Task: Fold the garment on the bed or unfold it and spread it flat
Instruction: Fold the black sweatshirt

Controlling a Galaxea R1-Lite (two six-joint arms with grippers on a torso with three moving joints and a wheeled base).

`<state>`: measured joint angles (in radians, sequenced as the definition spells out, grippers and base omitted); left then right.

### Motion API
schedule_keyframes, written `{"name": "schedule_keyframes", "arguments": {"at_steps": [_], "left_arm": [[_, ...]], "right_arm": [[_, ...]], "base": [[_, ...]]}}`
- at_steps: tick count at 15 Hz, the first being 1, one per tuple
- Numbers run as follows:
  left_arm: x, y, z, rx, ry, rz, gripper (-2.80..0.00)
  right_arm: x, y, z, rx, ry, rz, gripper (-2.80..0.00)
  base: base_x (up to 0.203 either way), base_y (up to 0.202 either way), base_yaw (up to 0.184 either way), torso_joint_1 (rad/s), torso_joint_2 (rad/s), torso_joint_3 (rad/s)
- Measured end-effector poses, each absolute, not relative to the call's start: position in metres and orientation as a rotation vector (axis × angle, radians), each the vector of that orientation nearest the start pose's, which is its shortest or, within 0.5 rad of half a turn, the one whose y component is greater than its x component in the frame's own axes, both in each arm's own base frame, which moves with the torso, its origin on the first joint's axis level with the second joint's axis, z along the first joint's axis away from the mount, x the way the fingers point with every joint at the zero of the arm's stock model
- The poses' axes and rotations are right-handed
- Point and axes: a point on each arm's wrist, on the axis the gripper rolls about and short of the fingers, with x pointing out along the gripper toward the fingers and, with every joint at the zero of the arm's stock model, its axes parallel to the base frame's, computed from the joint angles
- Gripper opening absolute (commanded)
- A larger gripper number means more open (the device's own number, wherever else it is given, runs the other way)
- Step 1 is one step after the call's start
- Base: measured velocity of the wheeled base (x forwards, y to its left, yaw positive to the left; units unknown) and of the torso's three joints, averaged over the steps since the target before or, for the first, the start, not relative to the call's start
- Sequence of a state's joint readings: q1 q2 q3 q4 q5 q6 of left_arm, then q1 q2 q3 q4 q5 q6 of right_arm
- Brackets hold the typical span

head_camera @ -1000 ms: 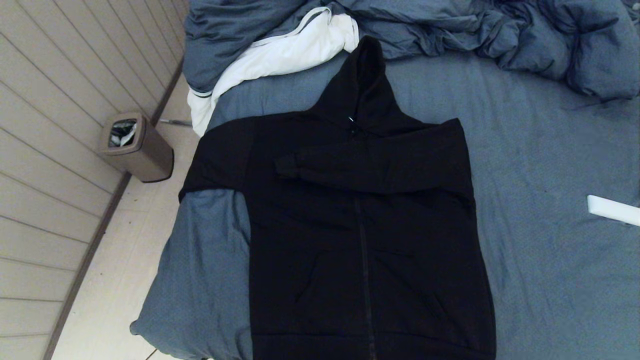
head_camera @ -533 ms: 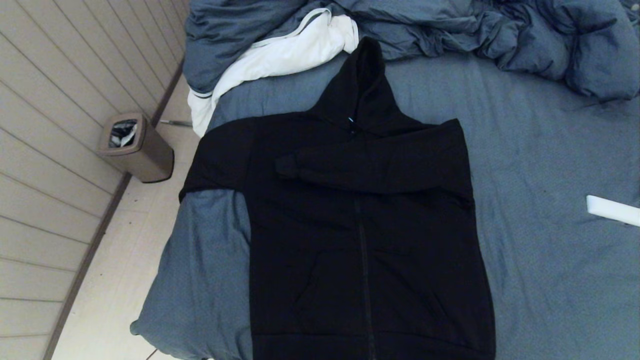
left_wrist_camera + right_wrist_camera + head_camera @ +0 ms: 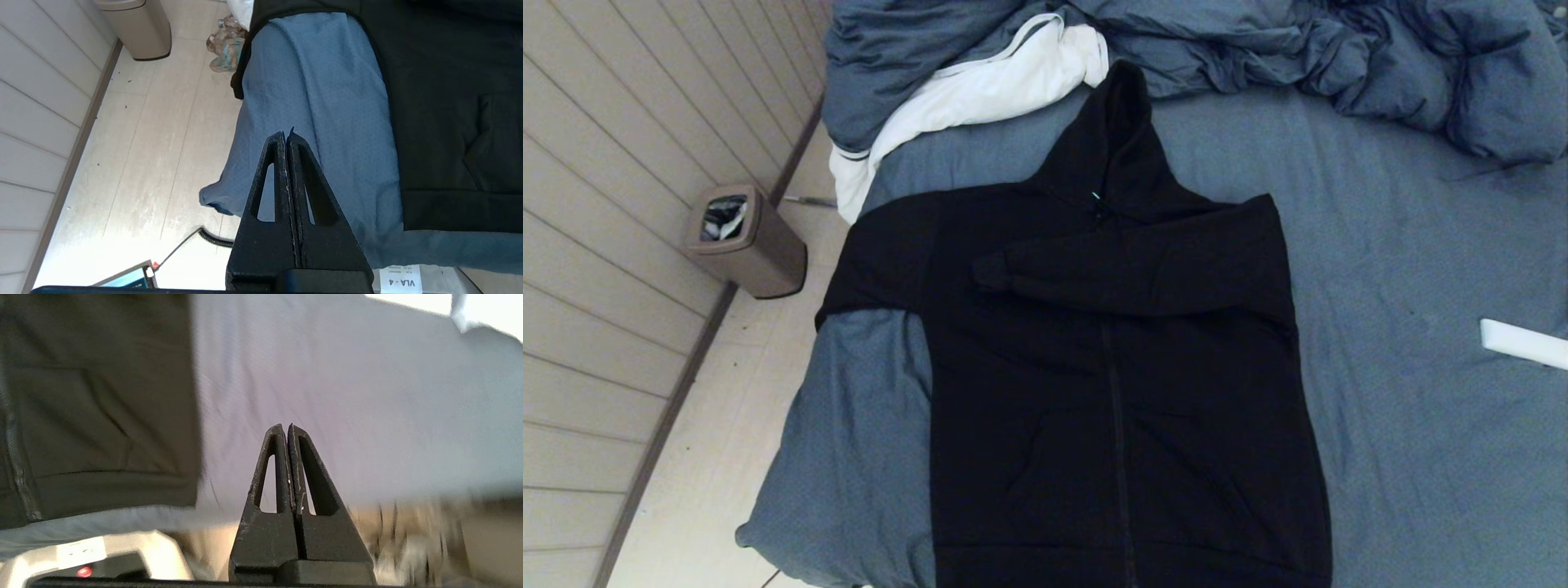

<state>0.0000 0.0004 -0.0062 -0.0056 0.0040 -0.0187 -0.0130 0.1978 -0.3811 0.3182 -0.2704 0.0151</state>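
The hoodie (image 3: 1111, 367) lies face up across the middle of the head view on the bed (image 3: 1421, 286), hood toward the top of the frame. One sleeve is folded across the chest; the other, at the left of the frame, runs to the bed's edge and seems to hang over it. The hem reaches the bottom edge of the picture.

The left gripper (image 3: 286, 136) has its fingers pressed together, holding nothing, above the bare sheet beside the hoodie's lower corner. The right gripper (image 3: 285, 428) is likewise closed and empty, over the sheet beside the other lower corner.

The risks look like these. The draped sleeve could pull the hoodie toward the floor if its side is lifted carelessly. Pinching too deep could catch the sheet as well as the cloth. Tugging the hem could loosen the folded sleeve. The duvet (image 3: 1298, 49) touches the hood and may snag it.
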Motion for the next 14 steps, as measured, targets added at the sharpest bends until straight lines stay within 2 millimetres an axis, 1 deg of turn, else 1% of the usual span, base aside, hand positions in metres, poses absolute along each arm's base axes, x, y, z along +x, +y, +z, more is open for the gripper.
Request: {"name": "schedule_keyframes", "arguments": {"at_steps": [2, 4, 6, 7, 10, 14], "left_arm": [[-0.023, 0.000, 0.078, -0.019, -0.011, 0.004, -2.80], [-0.023, 0.000, 0.078, -0.019, -0.012, 0.004, -2.80], [-0.023, 0.000, 0.078, -0.019, -0.012, 0.004, -2.80], [-0.023, 0.000, 0.078, -0.019, -0.013, 0.004, -2.80], [-0.023, 0.000, 0.078, -0.018, -0.016, 0.004, -2.80], [-0.023, 0.000, 0.078, -0.014, -0.019, 0.015, -2.80]], "right_arm": [[-0.026, -0.004, 0.130, -0.067, 0.103, -0.197, -2.80], [-0.024, -0.002, 0.105, -0.094, 0.102, -0.109, -2.80], [-0.026, 0.000, 0.090, -0.086, 0.080, -0.019, -2.80], [-0.025, 0.000, 0.083, -0.073, 0.079, -0.003, -2.80], [-0.026, 0.000, 0.078, -0.066, 0.056, 0.001, -2.80], [-0.026, 0.000, 0.077, -0.067, 0.051, 0.002, -2.80]], "base": [[0.000, 0.000, 0.000, 0.000, 0.00, 0.000], [0.000, 0.000, 0.000, 0.000, 0.00, 0.000], [0.000, 0.000, 0.000, 0.000, 0.00, 0.000], [0.000, 0.000, 0.000, 0.000, 0.00, 0.000], [0.000, 0.000, 0.000, 0.000, 0.00, 0.000], [0.000, 0.000, 0.000, 0.000, 0.00, 0.000]]}}
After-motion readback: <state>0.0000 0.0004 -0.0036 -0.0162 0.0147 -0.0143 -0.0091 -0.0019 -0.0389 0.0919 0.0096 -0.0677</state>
